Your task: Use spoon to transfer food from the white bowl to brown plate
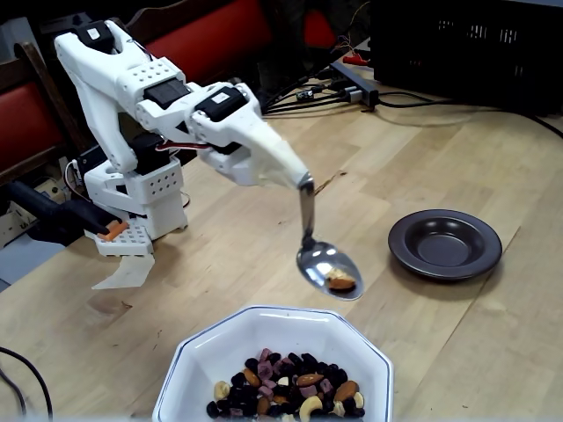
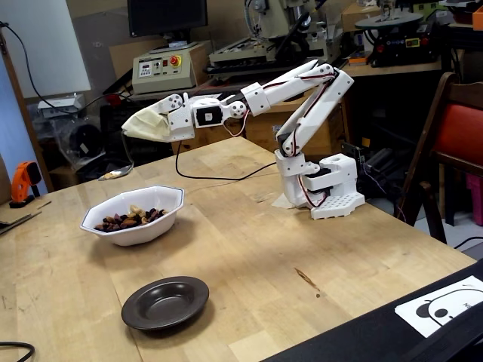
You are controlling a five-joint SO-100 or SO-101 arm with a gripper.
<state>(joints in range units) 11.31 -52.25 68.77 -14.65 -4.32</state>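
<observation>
My gripper (image 1: 299, 180) is wrapped in a white sheath, and the handle of the silver spoon (image 1: 326, 266) sticks out of its tip. The spoon hangs in the air above the table, between the white bowl (image 1: 204, 341) and the brown plate (image 1: 445, 243). A few pieces of food (image 1: 340, 281) lie in the spoon. More food (image 1: 290, 391) fills the white bowl's near side. In the other fixed view the gripper (image 2: 132, 130) holds the spoon (image 2: 110, 176) behind the white bowl (image 2: 137, 228), and the brown plate (image 2: 165, 302) stands bare in front.
The arm's white base (image 1: 132, 207) stands at the table's left rear. Cables and a power strip (image 1: 352, 86) lie before a black crate (image 1: 466, 44). A panda sheet (image 2: 445, 303) lies on a dark mat, and an orange tool (image 2: 23, 181) sits at the far left.
</observation>
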